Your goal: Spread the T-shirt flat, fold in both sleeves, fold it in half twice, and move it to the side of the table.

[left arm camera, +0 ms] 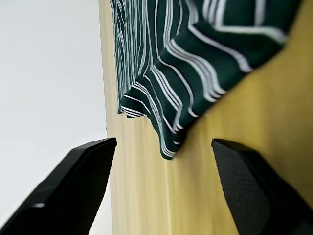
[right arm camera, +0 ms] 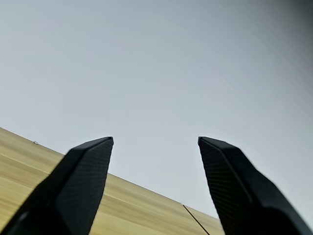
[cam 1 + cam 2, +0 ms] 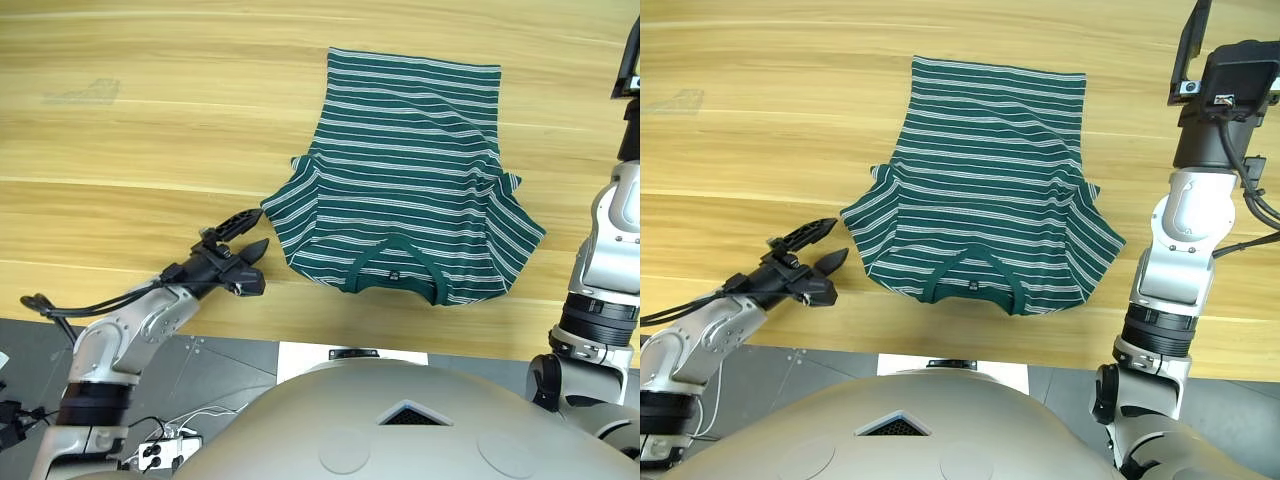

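A dark green T-shirt with thin white stripes lies on the wooden table, collar toward me and hem at the far side. Both sleeves look partly tucked in against the body, and the cloth is slightly rumpled. My left gripper hovers low near the table's front edge, open, just left of the shirt's left sleeve corner and not touching it. At the table's right side my right arm stands raised. Its gripper is open, holds nothing and points past the table's far edge.
Bare wood stretches to the left of the shirt and beyond its hem. The table's front edge runs just below the collar, with grey floor under it. Cables hang near my left arm.
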Controlling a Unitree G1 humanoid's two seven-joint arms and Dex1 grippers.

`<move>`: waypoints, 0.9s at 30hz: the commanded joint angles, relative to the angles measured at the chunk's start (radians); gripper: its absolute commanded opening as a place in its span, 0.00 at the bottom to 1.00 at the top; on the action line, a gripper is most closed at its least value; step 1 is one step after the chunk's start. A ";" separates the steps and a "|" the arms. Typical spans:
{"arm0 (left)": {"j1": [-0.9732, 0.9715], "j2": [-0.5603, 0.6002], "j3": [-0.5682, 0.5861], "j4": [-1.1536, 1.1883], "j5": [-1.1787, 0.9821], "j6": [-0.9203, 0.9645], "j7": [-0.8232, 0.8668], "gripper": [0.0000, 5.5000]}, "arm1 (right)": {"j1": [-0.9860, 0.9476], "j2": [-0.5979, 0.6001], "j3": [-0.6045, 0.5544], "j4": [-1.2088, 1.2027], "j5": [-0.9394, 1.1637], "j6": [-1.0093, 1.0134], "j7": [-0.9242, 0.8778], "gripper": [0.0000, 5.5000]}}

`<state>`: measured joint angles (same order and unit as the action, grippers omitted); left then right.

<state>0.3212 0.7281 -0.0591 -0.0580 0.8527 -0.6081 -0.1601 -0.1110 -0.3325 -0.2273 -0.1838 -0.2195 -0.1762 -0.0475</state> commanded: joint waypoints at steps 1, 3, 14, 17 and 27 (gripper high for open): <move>-0.096 0.006 -0.088 0.101 0.045 0.002 -0.006 0.66 | 0.020 0.019 0.004 -0.012 -0.007 0.005 -0.017 0.58; -0.145 0.007 -0.119 0.136 0.048 0.001 0.003 0.66 | 0.023 0.027 0.013 -0.008 -0.010 0.002 -0.023 0.58; -0.283 0.038 -0.226 0.286 0.061 0.012 0.072 0.66 | 0.042 0.051 0.024 -0.006 -0.001 -0.008 -0.035 0.58; -0.297 0.034 -0.252 0.307 0.062 0.018 0.090 0.66 | 0.044 0.057 0.026 -0.005 0.002 -0.009 -0.037 0.58; -0.287 0.056 -0.297 0.321 0.055 0.045 0.126 0.41 | 0.042 0.064 0.022 -0.005 0.032 -0.002 -0.028 0.58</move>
<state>-0.0039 0.7659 -0.3261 0.2333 0.8692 -0.5828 -0.0081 -0.0712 -0.2754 -0.2038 -0.1850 -0.2004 -0.1833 -0.0781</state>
